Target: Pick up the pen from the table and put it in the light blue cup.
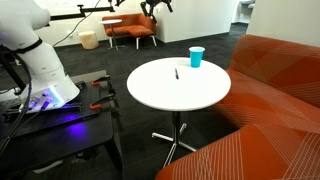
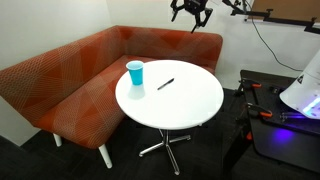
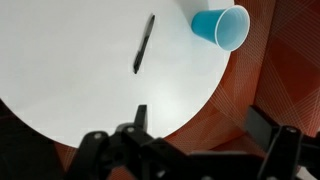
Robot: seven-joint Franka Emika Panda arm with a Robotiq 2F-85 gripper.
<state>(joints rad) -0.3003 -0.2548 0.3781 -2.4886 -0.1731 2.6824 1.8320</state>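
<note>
The pen is a thin dark stick lying on the round white table, apart from the light blue cup, which stands upright near the table's edge. Both exterior views show them: pen, cup, table. The wrist view looks down on the pen, the cup and the table. My gripper hangs high above the table, open and empty. It shows at the top edge in both exterior views.
An orange sofa wraps around the table's cup side and also shows in an exterior view. A dark low bench with tools stands beside the table by the robot base. An orange chair is far behind.
</note>
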